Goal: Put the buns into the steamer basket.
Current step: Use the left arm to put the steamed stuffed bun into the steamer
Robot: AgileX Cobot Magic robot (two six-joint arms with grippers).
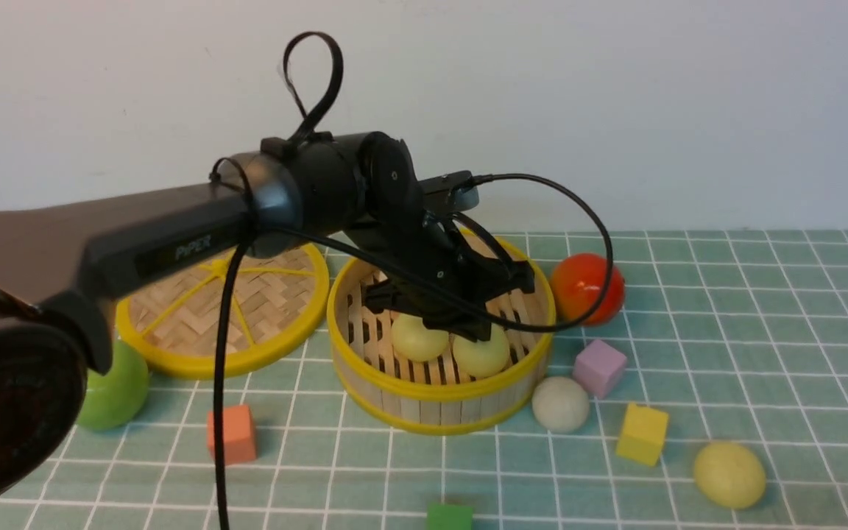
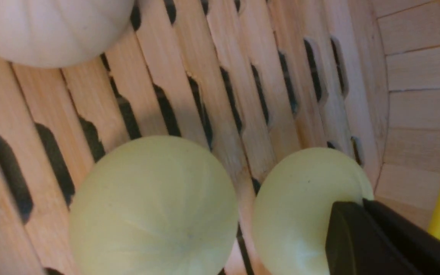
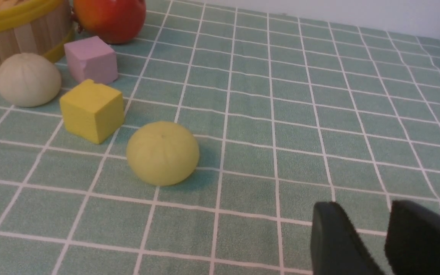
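Note:
The steamer basket (image 1: 431,390) stands mid-table. My left gripper (image 1: 468,330) hangs inside it, shut and empty. In the left wrist view its fingertips (image 2: 361,203) are pressed together against one pale yellow-green bun (image 2: 300,206); a second one (image 2: 153,206) lies beside it and an off-white bun (image 2: 48,26) lies further off on the slatted floor (image 2: 243,76). Outside, an off-white bun (image 1: 560,404) lies by the basket wall and a yellow-green bun (image 1: 729,475) near the front right. My right gripper (image 3: 361,206) hovers open over the cloth, short of that bun (image 3: 162,152).
The flat woven lid (image 1: 225,309) lies left of the basket, with a green apple (image 1: 111,390) in front of it. A red-orange fruit (image 1: 586,288) sits behind right. Orange (image 1: 231,434), pink (image 1: 599,366), yellow (image 1: 642,433) and green (image 1: 450,517) cubes are scattered on the checked cloth.

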